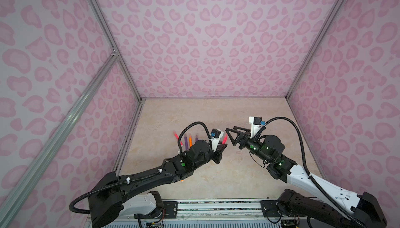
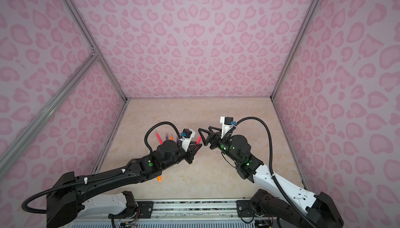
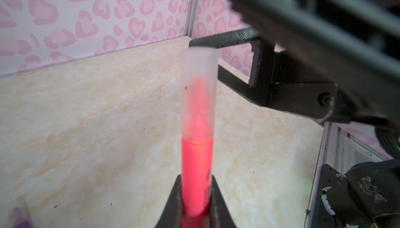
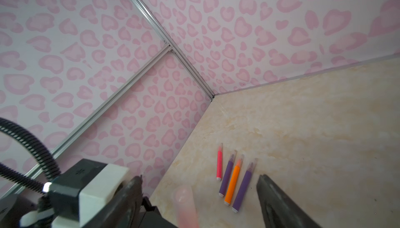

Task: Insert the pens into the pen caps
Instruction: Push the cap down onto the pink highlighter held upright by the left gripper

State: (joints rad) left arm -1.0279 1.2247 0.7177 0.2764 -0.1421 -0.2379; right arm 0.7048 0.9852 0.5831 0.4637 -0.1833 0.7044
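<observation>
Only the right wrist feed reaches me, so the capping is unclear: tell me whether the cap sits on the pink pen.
Observer: Yes; in the left wrist view the clear cap covers the tip of the pink pen, down to the barrel.
Operator: Report who holds it.
Observer: The left gripper is shut on the barrel.
Operator: Find the next pen.
Observer: In a top view an orange pen pokes out beneath the left arm; capped or not, I cannot tell.

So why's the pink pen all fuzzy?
In the left wrist view the pink felt-tip pen and its clear plastic cap sit too near the lens, so they blur; in the right wrist view that cap blurs too, while the orange felt-tip pen beyond looks sharp.
</observation>
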